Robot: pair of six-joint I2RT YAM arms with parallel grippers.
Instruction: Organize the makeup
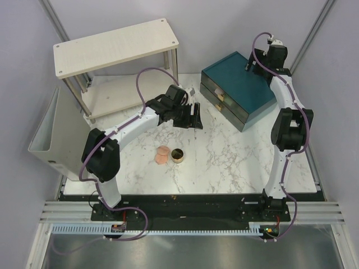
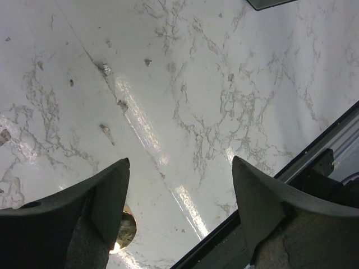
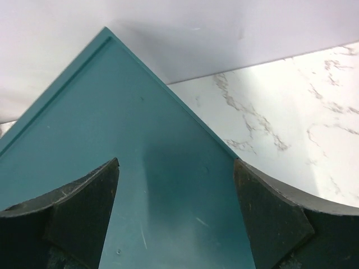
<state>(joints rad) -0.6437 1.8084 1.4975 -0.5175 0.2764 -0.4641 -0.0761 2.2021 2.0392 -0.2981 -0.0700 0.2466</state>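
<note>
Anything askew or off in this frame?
The teal box sits skewed, its sides at an angle to the table edges. The peach sponge and gold-rimmed pot lie loose mid-table, close together. No spill or damage shows.

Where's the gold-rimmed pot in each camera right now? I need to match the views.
Top external: the gold-rimmed pot sits mid-table, just right of the pink sponge.
Left wrist: the pot is at the bottom left, only partly showing.
Right wrist: not in view.
Shared landmark: the marble tabletop.
</note>
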